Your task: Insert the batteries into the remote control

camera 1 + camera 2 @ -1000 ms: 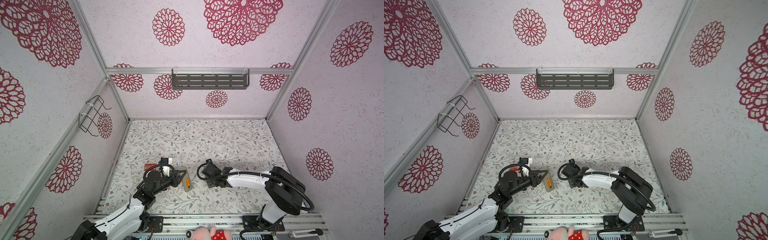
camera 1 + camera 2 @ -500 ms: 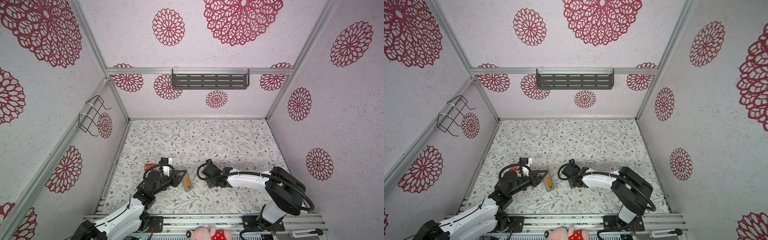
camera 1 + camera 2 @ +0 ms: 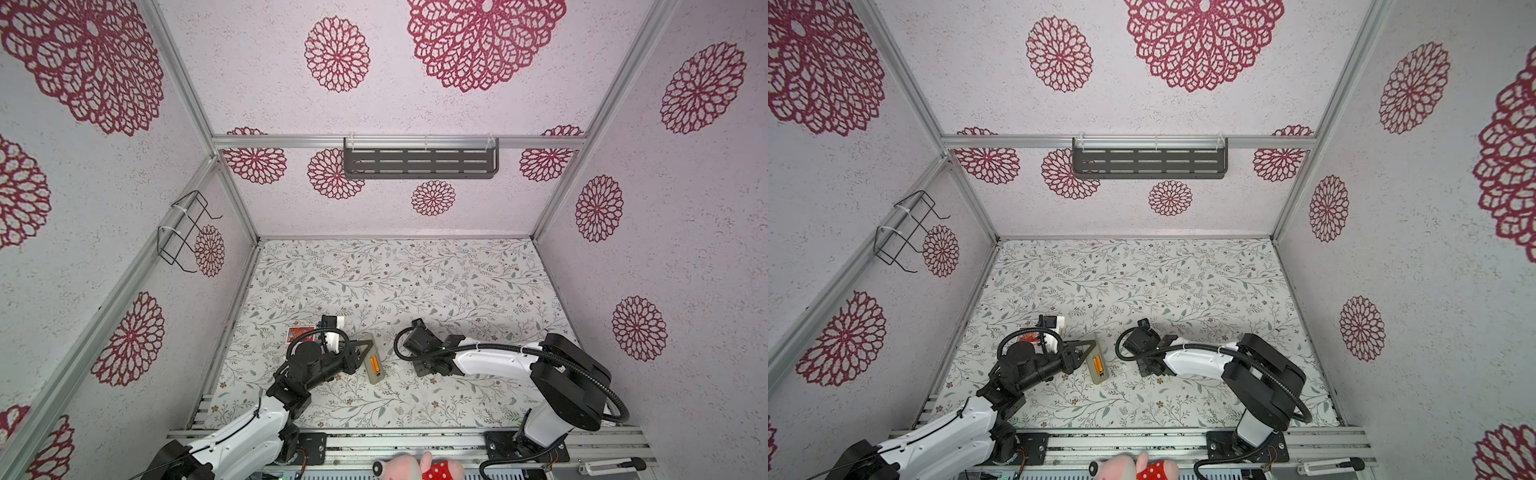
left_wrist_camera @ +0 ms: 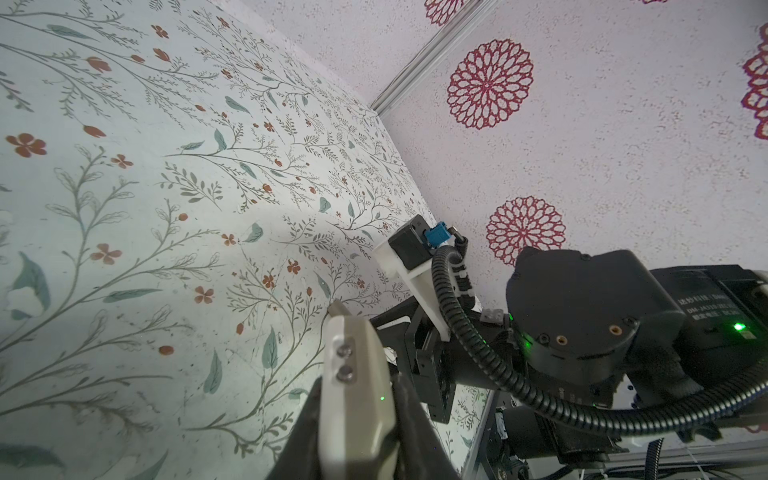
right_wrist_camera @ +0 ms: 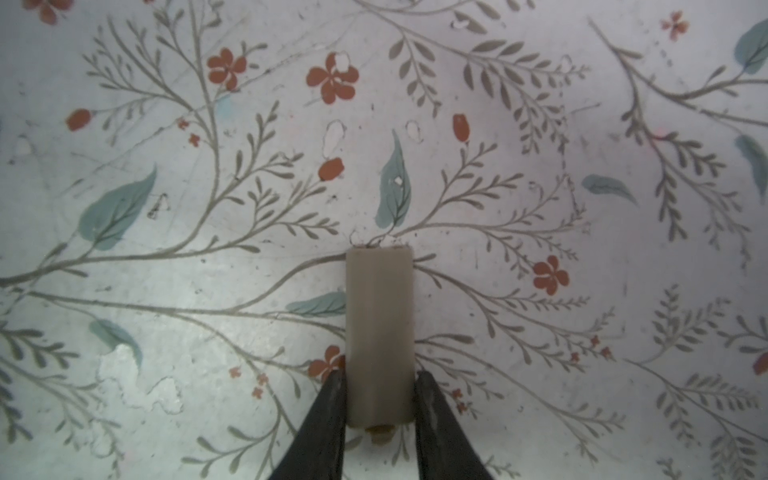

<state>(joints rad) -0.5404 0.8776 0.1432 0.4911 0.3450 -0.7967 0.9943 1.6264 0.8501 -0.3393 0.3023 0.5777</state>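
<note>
The remote control (image 3: 375,377) is held up back-up over the table's front part, left of middle. Orange batteries (image 3: 375,365) show in its open compartment. My left gripper (image 3: 362,352) is shut on the remote's far end. In the left wrist view the remote (image 4: 353,374) runs edge-on between the dark fingers (image 4: 307,419), and the batteries are hidden. My right gripper (image 5: 380,376) points down at the table to the right of the remote. Its fingers press both sides of a flat beige-grey cover piece (image 5: 380,311) lying on the table. In both top views that gripper (image 3: 424,365) hides the piece.
A red printed card box (image 3: 300,333) lies behind the left wrist. A pink plush toy (image 3: 419,469) sits on the front rail. A dark shelf (image 3: 419,163) hangs on the back wall and a wire basket (image 3: 185,232) on the left wall.
</note>
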